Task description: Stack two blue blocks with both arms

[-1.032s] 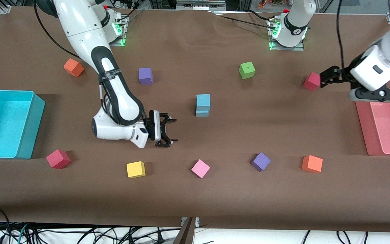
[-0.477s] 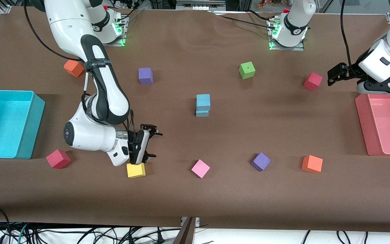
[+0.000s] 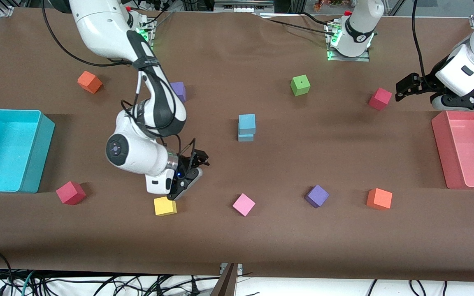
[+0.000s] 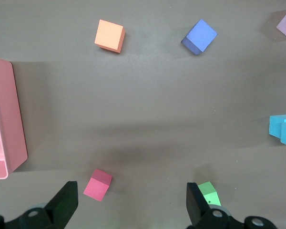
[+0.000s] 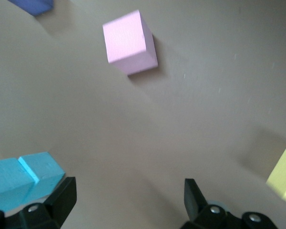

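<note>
Two blue blocks (image 3: 246, 127) sit stacked, seemingly done; right gripper (image 3: 191, 172) has swung toward the yellow cube (image 3: 165, 206), fingers released; left gripper (image 3: 403, 87) waits spread, empty.

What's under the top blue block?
The other blue block, with the top blue block sitting slightly offset on it. Its upper face is covered, so only its side shows.

I count two blue blocks (image 3: 246, 127), two orange (image 3: 89, 81), two purple (image 3: 317, 195), two red (image 3: 70, 192), one green (image 3: 300, 85), one pink (image 3: 243, 204), one yellow (image 3: 165, 206), two bins (image 3: 35, 156).
</note>
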Motion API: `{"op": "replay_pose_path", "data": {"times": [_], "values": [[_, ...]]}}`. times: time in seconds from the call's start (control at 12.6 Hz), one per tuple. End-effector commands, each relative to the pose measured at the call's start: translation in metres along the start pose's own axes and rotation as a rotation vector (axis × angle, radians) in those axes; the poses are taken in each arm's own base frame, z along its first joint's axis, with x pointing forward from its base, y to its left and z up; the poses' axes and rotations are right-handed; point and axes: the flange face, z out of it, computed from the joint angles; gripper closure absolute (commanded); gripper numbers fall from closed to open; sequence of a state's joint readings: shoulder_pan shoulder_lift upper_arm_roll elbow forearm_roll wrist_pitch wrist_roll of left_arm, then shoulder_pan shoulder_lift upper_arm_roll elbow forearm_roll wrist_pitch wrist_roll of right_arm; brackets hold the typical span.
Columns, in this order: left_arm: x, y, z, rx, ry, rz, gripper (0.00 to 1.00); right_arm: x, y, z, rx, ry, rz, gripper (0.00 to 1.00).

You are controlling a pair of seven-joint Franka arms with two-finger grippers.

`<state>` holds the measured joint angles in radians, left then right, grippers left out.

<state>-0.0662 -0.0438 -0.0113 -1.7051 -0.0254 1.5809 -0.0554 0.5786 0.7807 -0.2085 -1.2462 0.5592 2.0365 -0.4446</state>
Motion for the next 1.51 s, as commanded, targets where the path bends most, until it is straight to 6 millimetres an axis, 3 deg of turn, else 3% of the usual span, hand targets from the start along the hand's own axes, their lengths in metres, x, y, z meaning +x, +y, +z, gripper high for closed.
{"op": "replay_pose_path", "data": {"times": [0.0,0.24,0.48,0.64,0.79,0.95,1.03,1.11,1.43], "values": [[-0.009,0.000,-0.002,-0.019,0.011,0.019,0.00,-0.021,0.022,-0.049,-0.095,-0.074,0.186,0.00],[-0.010,0.002,-0.003,-0.019,0.007,0.022,0.00,-0.080,0.107,-0.122,-0.161,-0.071,0.280,0.00],[-0.009,0.001,0.000,-0.018,0.003,0.021,0.00,-0.128,0.159,-0.204,-0.248,-0.027,0.347,0.00],[-0.008,-0.002,0.000,-0.022,-0.003,0.016,0.00,-0.158,0.171,-0.262,-0.370,-0.049,0.339,0.00],[-0.006,-0.002,0.000,-0.021,-0.008,0.016,0.00,-0.187,0.175,-0.317,-0.382,-0.008,0.384,0.00],[-0.008,-0.001,-0.003,-0.023,-0.011,0.020,0.00,-0.218,0.176,-0.354,-0.371,-0.026,0.435,0.00],[-0.010,0.001,-0.004,-0.021,-0.012,0.026,0.00,-0.228,0.182,-0.363,-0.377,-0.030,0.450,0.00],[-0.010,0.001,-0.006,-0.020,-0.009,0.029,0.00,-0.236,0.175,-0.375,-0.367,-0.033,0.467,0.00],[-0.012,-0.001,-0.005,-0.014,-0.021,0.026,0.00,-0.242,0.149,-0.371,-0.330,-0.066,0.681,0.00]]}}
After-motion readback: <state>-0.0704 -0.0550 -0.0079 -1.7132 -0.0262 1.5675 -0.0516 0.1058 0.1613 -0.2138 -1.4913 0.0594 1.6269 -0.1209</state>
